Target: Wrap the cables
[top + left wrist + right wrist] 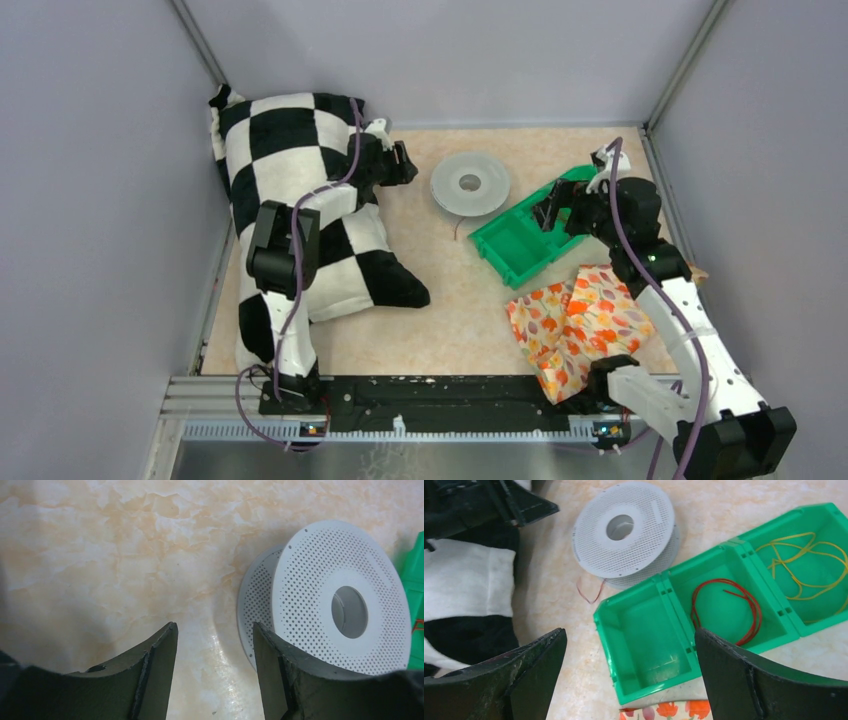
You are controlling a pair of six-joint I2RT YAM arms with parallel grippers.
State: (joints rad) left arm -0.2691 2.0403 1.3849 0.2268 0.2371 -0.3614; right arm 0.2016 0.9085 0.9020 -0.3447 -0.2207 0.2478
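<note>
A red cable [754, 607] lies coiled in the middle compartment of a green tray [606, 645], and a yellow cable [804, 585] lies in loose loops in the end compartment. The third compartment is bare. A white perforated spool [624, 527] lies flat beside the tray, with a short reddish wire end [589, 594] trailing onto the table. My right gripper [630, 635] hangs wide open over the tray, holding nothing. My left gripper [215, 630] is open just left of the spool [345, 610], only table between its fingers.
A black-and-white checkered pillow [290, 150] fills the left side under my left arm. A floral cloth [575, 325] lies in front of the tray, near the right arm's base. Grey walls close in the table on three sides.
</note>
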